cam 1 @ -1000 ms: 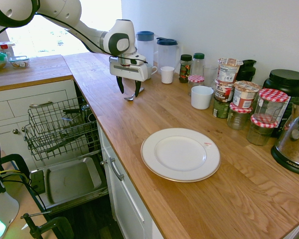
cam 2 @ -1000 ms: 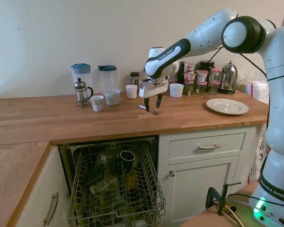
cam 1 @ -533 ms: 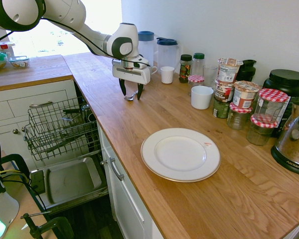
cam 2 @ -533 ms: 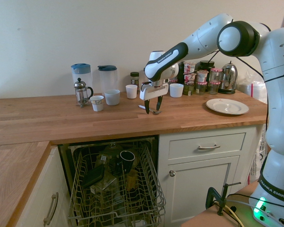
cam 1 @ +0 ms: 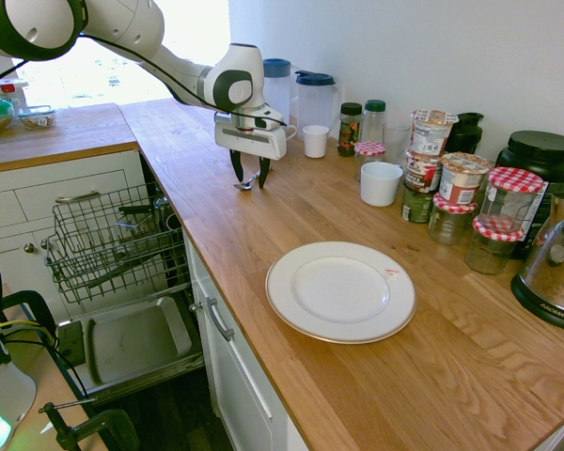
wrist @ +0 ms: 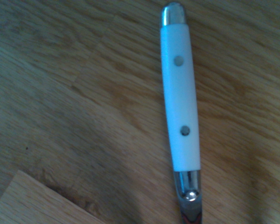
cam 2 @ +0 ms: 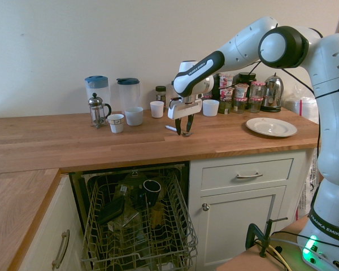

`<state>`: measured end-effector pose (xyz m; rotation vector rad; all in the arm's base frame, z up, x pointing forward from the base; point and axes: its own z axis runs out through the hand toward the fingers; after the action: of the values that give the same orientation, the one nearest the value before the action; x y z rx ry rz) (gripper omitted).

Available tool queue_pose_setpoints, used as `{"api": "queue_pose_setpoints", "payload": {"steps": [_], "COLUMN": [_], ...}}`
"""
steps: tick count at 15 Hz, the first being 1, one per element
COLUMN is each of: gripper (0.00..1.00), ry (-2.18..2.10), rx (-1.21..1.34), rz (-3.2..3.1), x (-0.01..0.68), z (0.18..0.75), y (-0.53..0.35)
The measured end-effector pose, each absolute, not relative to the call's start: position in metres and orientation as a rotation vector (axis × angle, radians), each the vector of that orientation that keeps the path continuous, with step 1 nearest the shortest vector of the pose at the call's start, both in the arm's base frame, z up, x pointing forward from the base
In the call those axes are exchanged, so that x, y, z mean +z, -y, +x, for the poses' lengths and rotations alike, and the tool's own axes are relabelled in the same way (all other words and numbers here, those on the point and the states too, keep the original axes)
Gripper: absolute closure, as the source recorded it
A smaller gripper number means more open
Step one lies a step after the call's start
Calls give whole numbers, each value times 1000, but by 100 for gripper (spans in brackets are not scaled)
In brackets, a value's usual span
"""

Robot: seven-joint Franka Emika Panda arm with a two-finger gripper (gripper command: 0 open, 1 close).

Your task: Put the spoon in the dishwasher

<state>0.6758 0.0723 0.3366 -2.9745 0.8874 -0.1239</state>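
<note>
The spoon (cam 1: 245, 184) lies on the wooden counter; its silver bowl shows just below the gripper. Its white handle with two rivets fills the wrist view (wrist: 179, 102), and the handle tip (cam 2: 170, 129) is at the top. My gripper (cam 1: 249, 173) points down with its fingertips at the counter, one on each side of the spoon (cam 2: 183, 129). A gap still shows between the fingers. The dishwasher stands open below the counter. Its dark wire rack (cam 1: 113, 240) is pulled out above the lowered steel door (cam 1: 132, 343), and the rack (cam 2: 135, 226) holds a mug and other items.
A white plate (cam 1: 340, 290) sits nearer the counter's front. Behind the gripper stand two blue-lidded jugs (cam 1: 317, 94), white cups (cam 1: 381, 183), several jars (cam 1: 451, 193) and a kettle (cam 1: 555, 268). A French press (cam 2: 96, 110) and more cups (cam 2: 134, 116) stand to the left in the second exterior view.
The gripper has come down over the spoon to the counter, and its fingers have drawn closer together. The spoon has not moved.
</note>
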Motion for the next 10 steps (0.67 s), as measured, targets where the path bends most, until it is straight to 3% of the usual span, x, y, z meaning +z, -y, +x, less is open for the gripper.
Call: {"api": "queue_pose_setpoints", "payload": {"steps": [10], "gripper": [100], "ry": [-927], "rx": [-124], "rz": [-2966], "x": [336], "z": [676], "y": [-79]}}
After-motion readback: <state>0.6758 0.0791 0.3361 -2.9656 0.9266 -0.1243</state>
